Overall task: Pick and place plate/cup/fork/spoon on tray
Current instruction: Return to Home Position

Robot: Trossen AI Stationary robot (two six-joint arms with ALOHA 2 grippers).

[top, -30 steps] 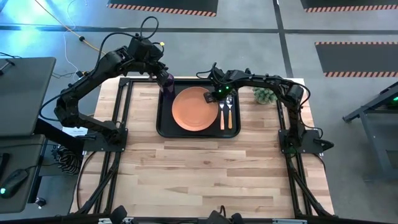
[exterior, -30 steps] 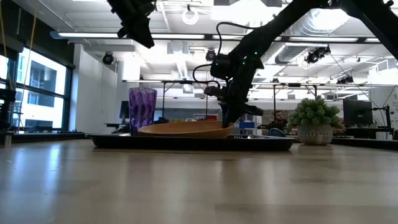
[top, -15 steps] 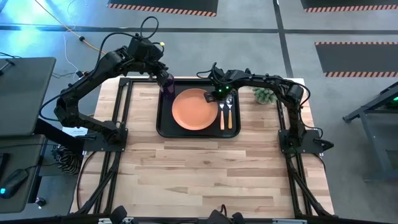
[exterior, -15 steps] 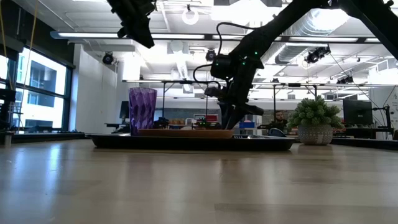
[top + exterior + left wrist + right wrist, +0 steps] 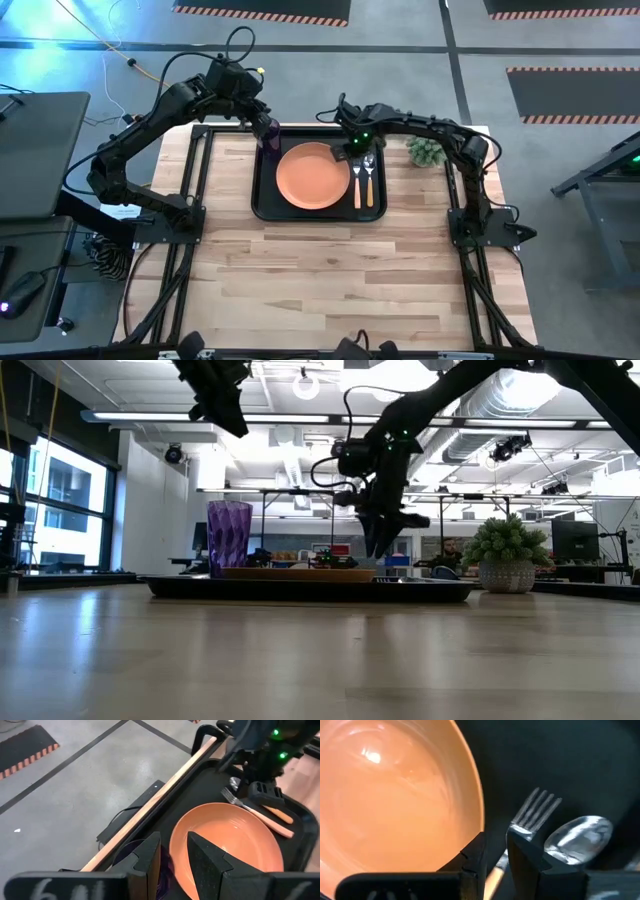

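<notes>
Right claw (image 5: 382,545) is seen narrowly parted, nothing held. Only in the low view is it shown hanging clear above the plate (image 5: 312,175) rim. Plate is set flat in tray (image 5: 262,205). Fork (image 5: 535,810) and spoon (image 5: 577,837) are laid at its 3 o'clock, cup (image 5: 270,128) at 10 o'clock. Left claw (image 5: 172,845) is held over cup, slightly parted, empty.

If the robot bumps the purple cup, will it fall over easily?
Probably fairly easily: the cup stands tall and narrow on the tray. It looks see-through, so it is likely light plastic. Being round, it might roll once tipped.
</notes>
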